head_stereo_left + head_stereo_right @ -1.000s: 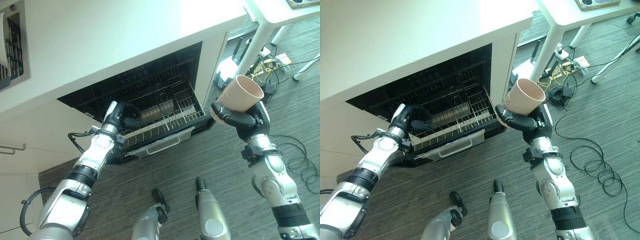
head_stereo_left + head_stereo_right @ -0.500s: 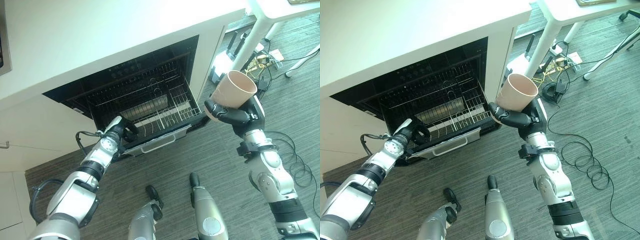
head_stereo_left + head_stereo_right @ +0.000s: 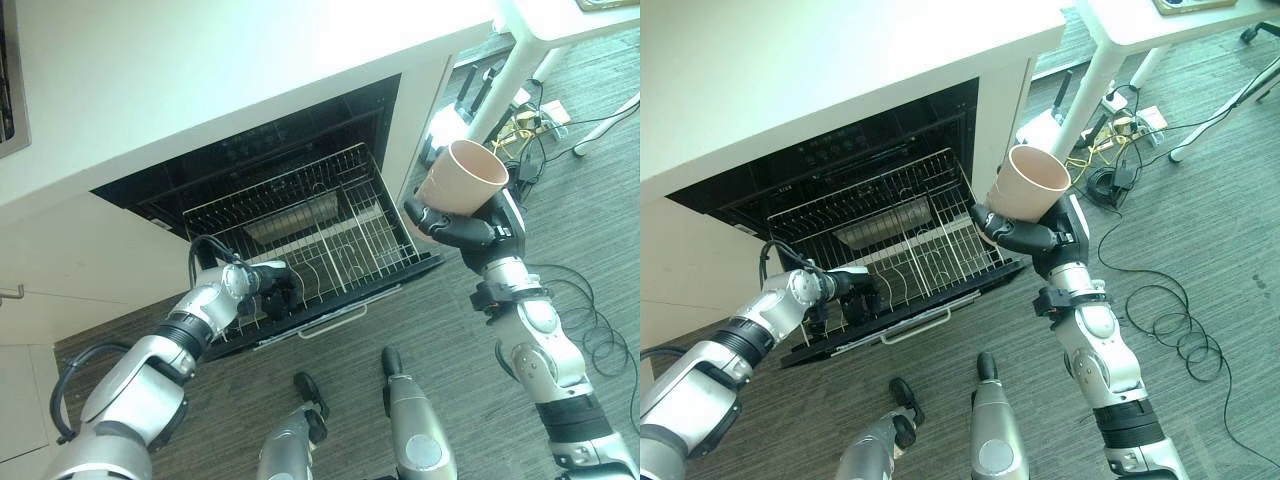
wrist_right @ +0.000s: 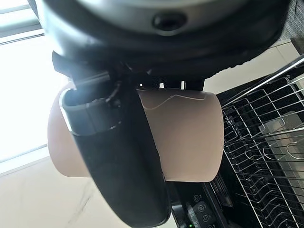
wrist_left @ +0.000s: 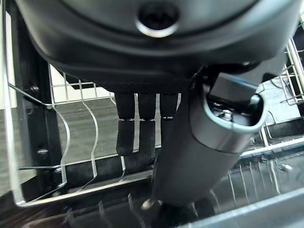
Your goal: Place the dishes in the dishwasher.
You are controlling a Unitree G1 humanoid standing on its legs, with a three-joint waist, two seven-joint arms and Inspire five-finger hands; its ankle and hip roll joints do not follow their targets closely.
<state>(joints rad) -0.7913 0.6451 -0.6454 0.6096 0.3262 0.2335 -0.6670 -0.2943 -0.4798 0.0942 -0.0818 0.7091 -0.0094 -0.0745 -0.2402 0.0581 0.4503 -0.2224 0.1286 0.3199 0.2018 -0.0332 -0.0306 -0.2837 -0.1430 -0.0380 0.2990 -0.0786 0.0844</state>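
The dishwasher stands open under a white counter, and its wire rack is drawn out over the floor, with a long handle bar along the drawer's front edge. The left arm reaches in low from the lower left, bent at the elbow, and the left hand sits at the rack's front left corner; in the left wrist view its fingers curl down over the rack's front wires with the thumb set beside them, so the hand has the rack in its grasp. The right arm rises from the lower right, forearm nearly upright, and the right hand is held in the air just off the right side of the dishwasher opening, above the grey carpet floor. It carries a tan cup, mouth tilted up and toward the right; in the right wrist view the thumb lies across the cup's wall and the fingers wrap the far side, a firm closed grip. The cup is clear of the rack, beside and above its right edge. Behind the right hand stand white table legs with a tangle of cables on the floor.
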